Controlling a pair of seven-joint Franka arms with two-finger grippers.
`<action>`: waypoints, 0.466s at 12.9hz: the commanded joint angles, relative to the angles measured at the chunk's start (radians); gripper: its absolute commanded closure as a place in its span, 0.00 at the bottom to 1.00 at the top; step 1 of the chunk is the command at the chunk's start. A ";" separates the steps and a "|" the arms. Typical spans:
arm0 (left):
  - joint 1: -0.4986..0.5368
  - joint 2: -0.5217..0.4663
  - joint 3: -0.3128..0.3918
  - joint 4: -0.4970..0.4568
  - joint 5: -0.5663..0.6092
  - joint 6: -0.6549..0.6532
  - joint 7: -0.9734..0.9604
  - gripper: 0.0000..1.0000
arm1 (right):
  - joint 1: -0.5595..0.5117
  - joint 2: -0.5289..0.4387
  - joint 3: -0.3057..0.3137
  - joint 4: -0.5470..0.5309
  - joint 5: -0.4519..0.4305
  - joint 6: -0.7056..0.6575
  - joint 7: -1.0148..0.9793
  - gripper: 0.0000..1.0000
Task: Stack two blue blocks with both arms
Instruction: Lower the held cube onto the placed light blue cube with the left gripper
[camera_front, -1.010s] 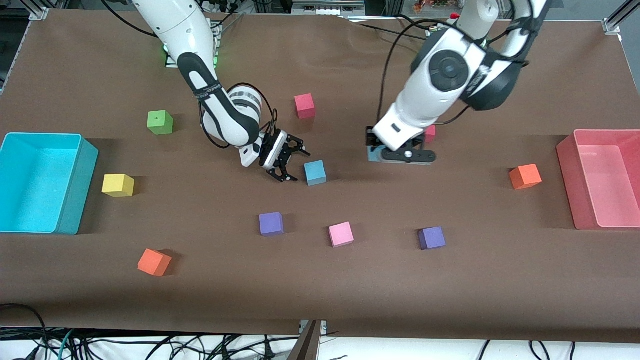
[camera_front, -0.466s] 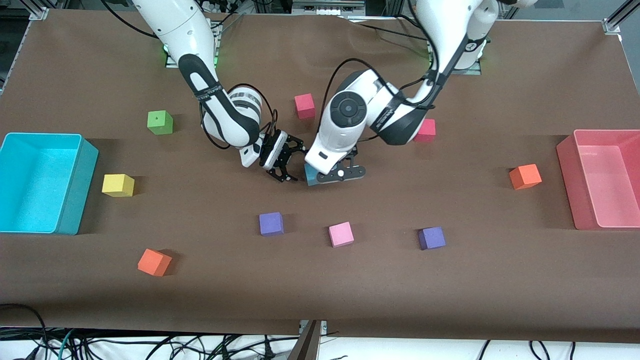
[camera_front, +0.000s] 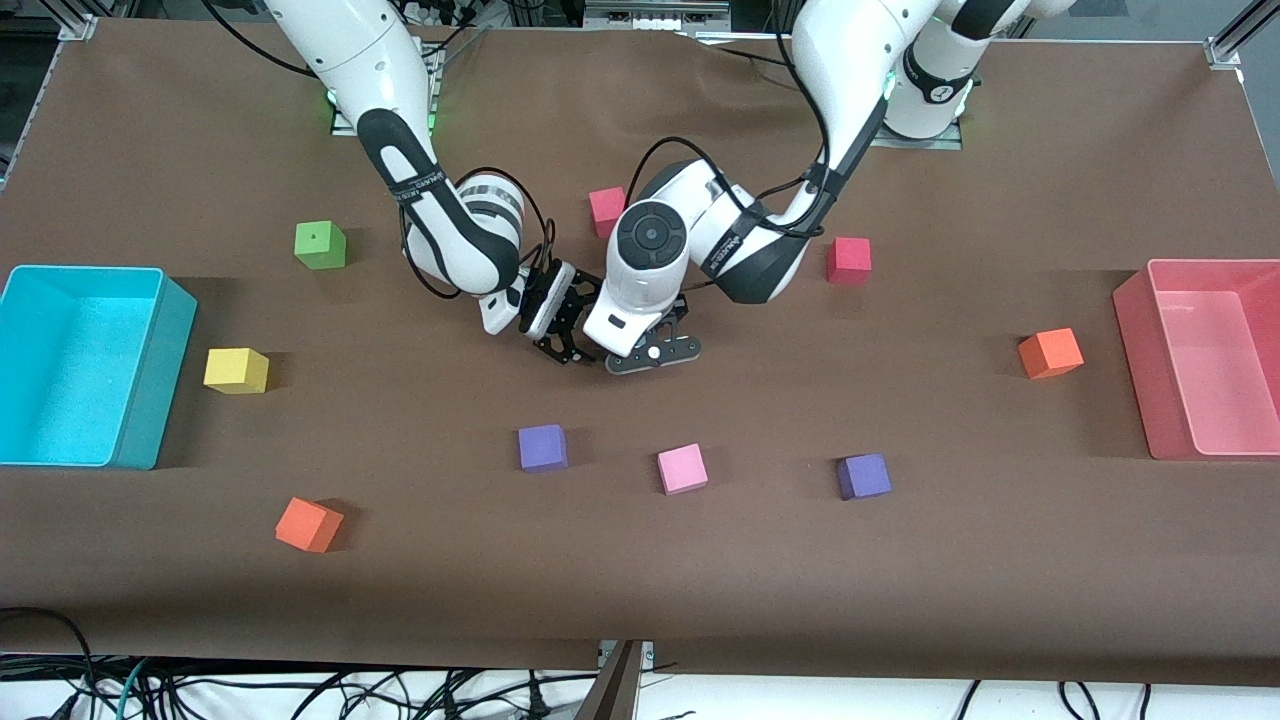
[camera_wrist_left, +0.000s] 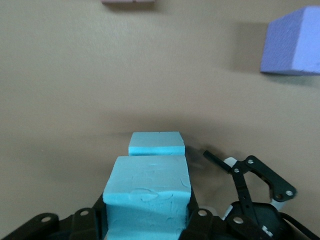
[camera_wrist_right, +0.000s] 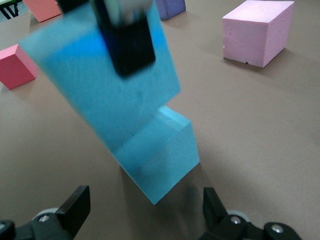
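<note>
Left gripper (camera_wrist_left: 145, 220) clamps upper blue block (camera_wrist_left: 147, 192) over lower blue block (camera_wrist_left: 156, 143). Right gripper (camera_wrist_right: 145, 210), jaws apart, just beside lower blue block.

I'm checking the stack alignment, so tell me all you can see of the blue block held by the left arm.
The held blue block is a light sky-blue matte foam cube with faint dents on its top face. The left end effector is shut on its sides, carrying it in the air just above the second blue block, which rests on the brown table. In the right wrist view it appears tilted and not yet seated. The open right end effector waits beside the resting block.
</note>
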 joint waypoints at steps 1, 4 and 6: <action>-0.018 0.030 0.027 0.052 -0.004 -0.018 -0.016 1.00 | 0.010 0.010 -0.007 0.015 0.021 -0.005 -0.025 0.00; -0.025 0.044 0.029 0.053 -0.004 -0.012 -0.019 1.00 | 0.009 0.011 -0.007 0.015 0.021 -0.005 -0.025 0.00; -0.029 0.053 0.029 0.056 -0.004 0.006 -0.036 1.00 | 0.009 0.011 -0.007 0.015 0.021 -0.005 -0.025 0.00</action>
